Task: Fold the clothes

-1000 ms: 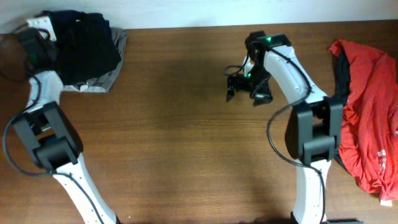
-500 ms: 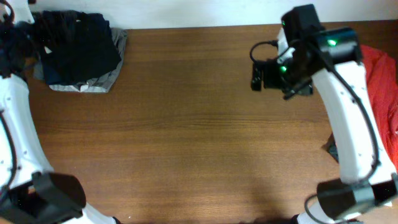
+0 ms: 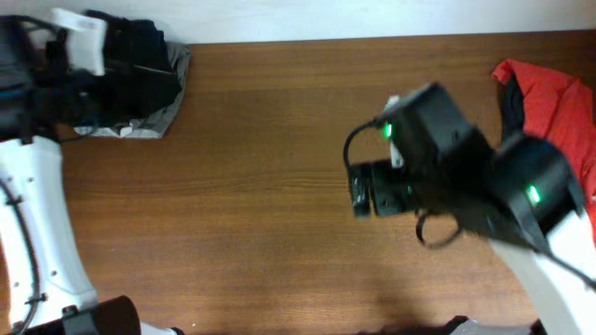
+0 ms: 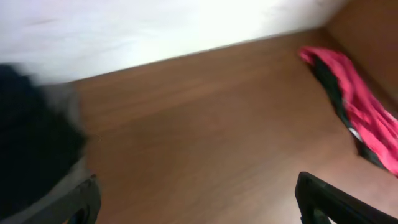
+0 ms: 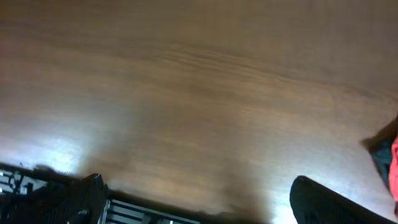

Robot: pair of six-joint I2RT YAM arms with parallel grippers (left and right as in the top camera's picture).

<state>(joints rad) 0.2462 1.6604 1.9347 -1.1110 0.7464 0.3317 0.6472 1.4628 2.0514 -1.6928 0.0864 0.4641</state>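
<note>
Now we have the left gripper (image 4: 198,205) and the right gripper (image 5: 205,202) both wide and empty, dark pile (image 3: 130,70) at the far-left corner of the table (image 3: 261,214), red garment (image 3: 554,107) far right, and a careless grab could lift several layers together.

The left arm (image 3: 37,200) has white shell links and black joint housings, with a thin black cable running along it. The right arm (image 3: 466,172) shows bulky black housings, two green lights (image 3: 387,130), a looped black cable (image 3: 436,231) and a white link. The left fingers (image 4: 323,199) and right fingers (image 5: 323,202) are black and blurred.
</note>
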